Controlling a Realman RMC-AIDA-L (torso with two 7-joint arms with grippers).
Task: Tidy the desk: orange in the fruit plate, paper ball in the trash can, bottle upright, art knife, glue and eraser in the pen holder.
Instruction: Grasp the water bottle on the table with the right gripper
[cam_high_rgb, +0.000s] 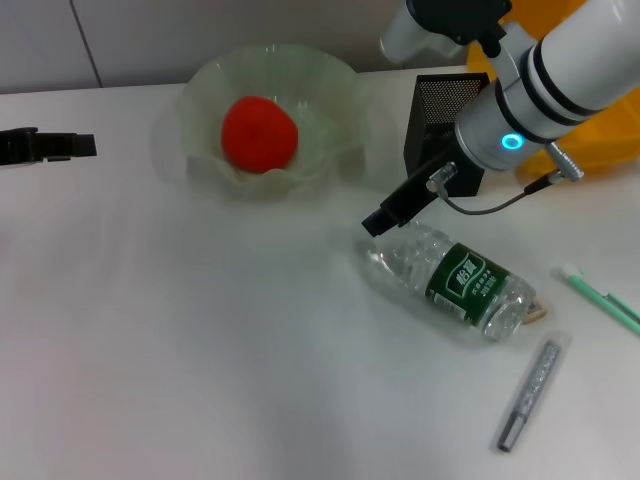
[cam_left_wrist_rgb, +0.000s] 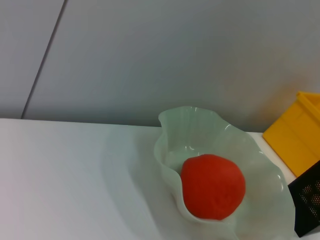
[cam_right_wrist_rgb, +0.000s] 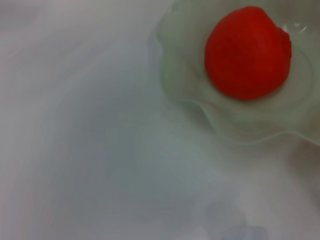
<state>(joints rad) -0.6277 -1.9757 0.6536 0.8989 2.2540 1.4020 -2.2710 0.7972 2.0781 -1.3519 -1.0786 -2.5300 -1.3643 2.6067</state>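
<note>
The orange (cam_high_rgb: 258, 133) lies in the pale-green fruit plate (cam_high_rgb: 330, 75) at the back of the table; both wrist views show the orange (cam_left_wrist_rgb: 212, 186) (cam_right_wrist_rgb: 247, 51) there too. The clear bottle (cam_high_rgb: 450, 280) lies on its side right of centre. My right gripper (cam_high_rgb: 380, 218) hangs just above the bottle's cap end, in front of the black mesh pen holder (cam_high_rgb: 440, 100). A small beige eraser (cam_high_rgb: 537, 310) touches the bottle's bottom end. The yellow trash can (cam_high_rgb: 605, 140) stands behind my right arm. My left gripper (cam_high_rgb: 80, 146) rests at the far left edge. The paper ball is out of view.
A grey pen-like tool (cam_high_rgb: 530, 395) lies near the front right. A green stick with a white tip (cam_high_rgb: 600, 293) lies at the right edge. The left wrist view shows the trash can's corner (cam_left_wrist_rgb: 295, 135) and the pen holder's edge (cam_left_wrist_rgb: 307, 200) beside the plate (cam_left_wrist_rgb: 200, 125).
</note>
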